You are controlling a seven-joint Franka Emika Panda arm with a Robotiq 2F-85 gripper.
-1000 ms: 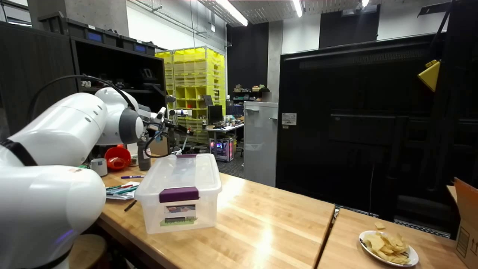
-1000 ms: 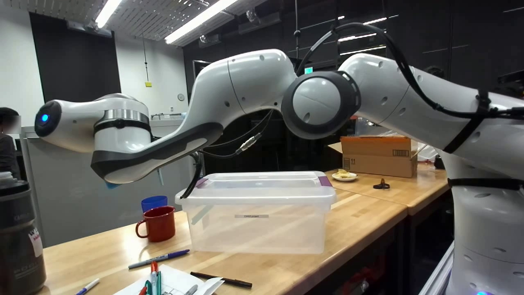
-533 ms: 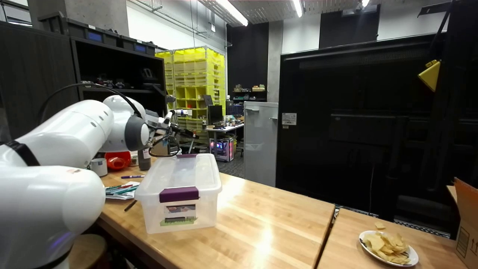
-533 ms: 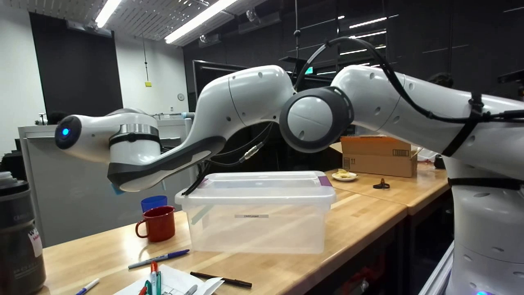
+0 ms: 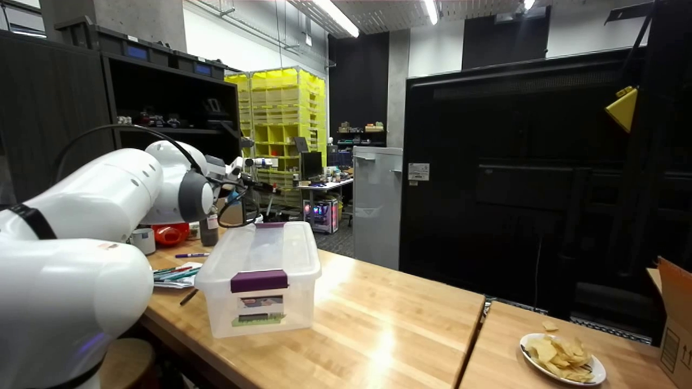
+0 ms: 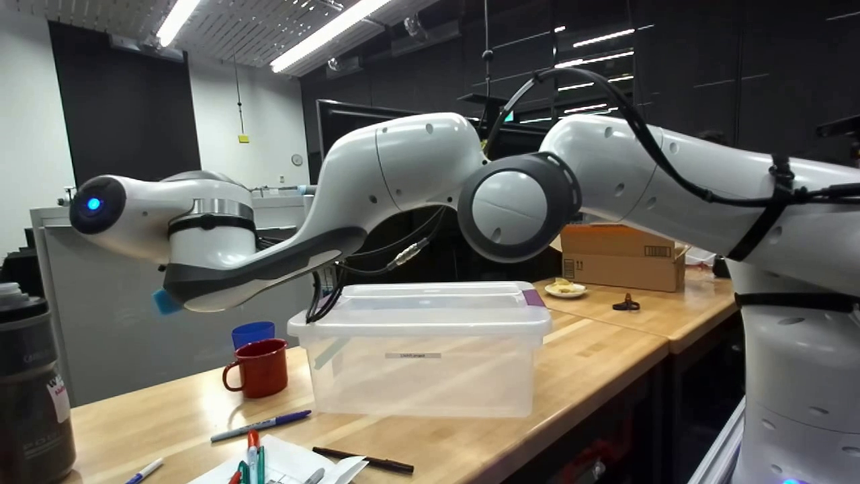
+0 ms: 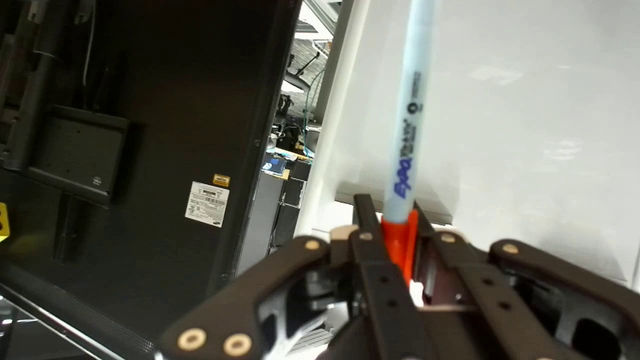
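While jaws pinch a red-ended marker point(image 7: 410, 115), lidded bin point(image 6: 423, 380) on the table point(image 6: 591, 343), mug point(image 6: 265, 368) nearby

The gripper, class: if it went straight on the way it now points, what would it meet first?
Probably the pale grey cabinet that the wrist view shows beyond the gripper and its gripped marker, though depth is unclear.

A ceiling tube point(image 6: 329, 35) burns white at eleven o'clock in an exterior view; glare streaks the counter point(image 5: 373, 324) towards six in an exterior view. In my wrist view, the black panel point(image 7: 165, 150) sits dim at nine, while small print on the marker point(image 7: 410, 115), towards two, blurs past my reading.
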